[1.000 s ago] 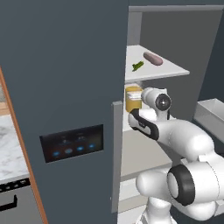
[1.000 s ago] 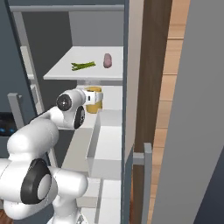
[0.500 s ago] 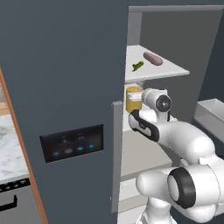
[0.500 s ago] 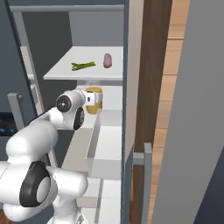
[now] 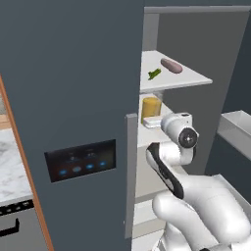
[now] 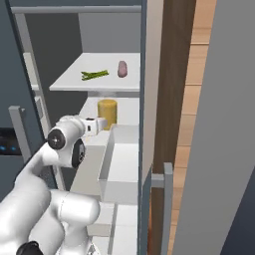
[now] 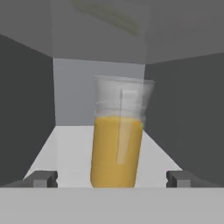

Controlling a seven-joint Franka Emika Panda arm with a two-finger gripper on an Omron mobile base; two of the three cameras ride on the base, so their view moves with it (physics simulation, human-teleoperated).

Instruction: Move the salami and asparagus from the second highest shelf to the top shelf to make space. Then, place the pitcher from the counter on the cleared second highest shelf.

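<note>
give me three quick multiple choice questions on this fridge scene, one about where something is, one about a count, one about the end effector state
1. Where does the pitcher stand?
A. on the second highest shelf
B. on the top shelf
C. on the marble counter

2. How many food items lie on the top shelf?
A. none
B. two
C. four

3. How is the end effector?
A. shut on the pitcher
B. shut on nothing
C. open, fingers apart from the pitcher

Answers:
1. A: both base views show the pitcher under the top shelf, on the slab below it.
2. B: the salami and the asparagus lie there, apart from each other.
3. C: in the hand view the two fingertips stand wide on either side of the pitcher, with gaps.
</note>
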